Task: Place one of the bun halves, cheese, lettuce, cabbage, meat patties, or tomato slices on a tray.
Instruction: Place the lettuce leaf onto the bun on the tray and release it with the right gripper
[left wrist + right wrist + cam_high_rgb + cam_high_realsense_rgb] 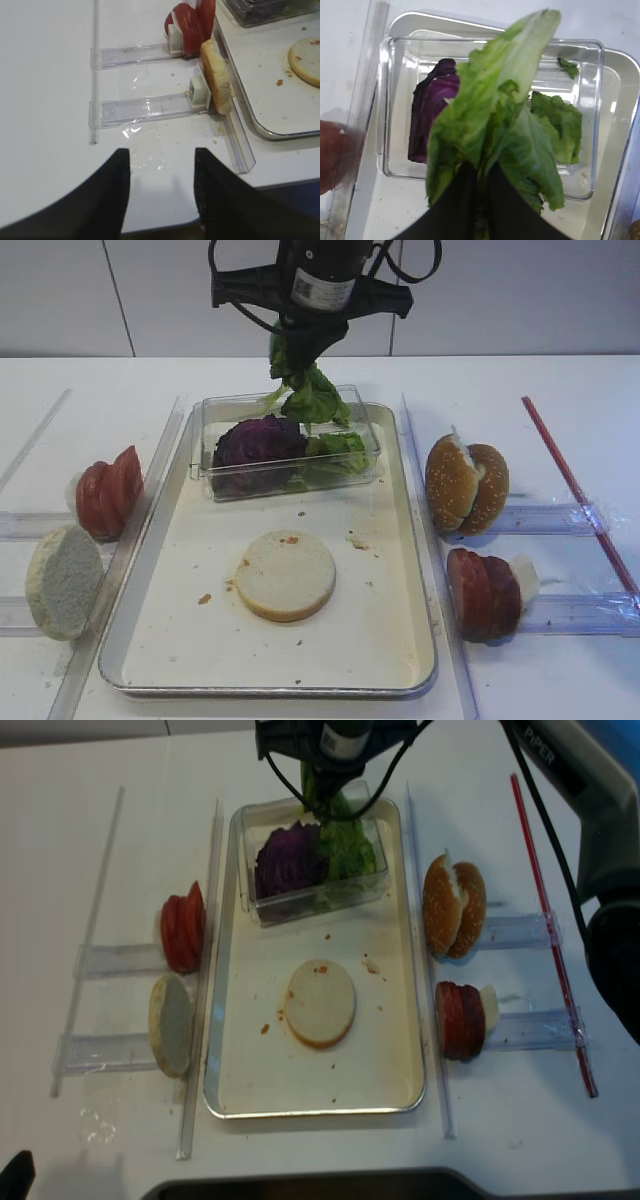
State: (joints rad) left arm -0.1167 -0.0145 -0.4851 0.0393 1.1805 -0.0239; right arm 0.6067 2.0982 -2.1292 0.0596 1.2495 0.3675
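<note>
My right gripper [305, 338] hangs above the clear box, shut on a bunch of green lettuce [312, 392] that dangles from its jaws. In the right wrist view the lettuce [505, 110] fans out from the closed gripper [480, 169] over the box. More green leaves [340, 452] and the purple cabbage [258, 444] lie in the box. The cream tray [195, 570] holds one bun half [286, 574], cut face up. My left gripper [161, 155] is open and holds nothing, raised over the bare table at the front left.
The clear plastic box [372, 430] stands on the tray's far end. Tomato slices [108, 492] and a bun half [63, 580] stand in holders on the left. Sesame buns [466, 486] and darker red slices [483, 592] stand on the right. A red rod [575, 490] lies far right.
</note>
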